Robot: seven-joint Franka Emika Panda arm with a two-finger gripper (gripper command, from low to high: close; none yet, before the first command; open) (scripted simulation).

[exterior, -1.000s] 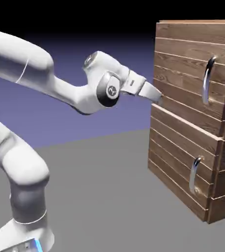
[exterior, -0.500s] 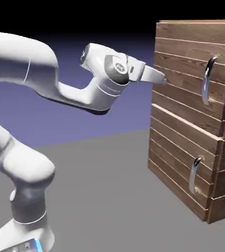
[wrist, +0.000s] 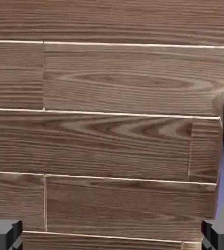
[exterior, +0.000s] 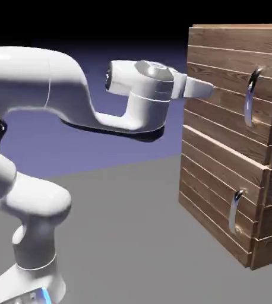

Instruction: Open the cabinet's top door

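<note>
I have the gripper (exterior: 208, 91) level and pointed at the front of the cabinet (exterior: 221, 154), up against the planks of the top door (exterior: 221, 71) near that door's left edge in the exterior view. From that side I can't quite tell whether the tips touch the wood or stop just short of it. In the hand view the two grey fingertips (wrist: 4, 233) sit at opposite bottom corners with only planks between them, so the jaws are spread wide and hold nothing. The cabinet stands at the table's (exterior: 132, 237) right side in the exterior view. The top door lies flush and closed. Its long curved silver handle (exterior: 251, 95) is off to the right of the gripper, and in the hand view it shows at the right edge. The lower door's shorter handle (exterior: 236, 209) hangs well below.
</note>
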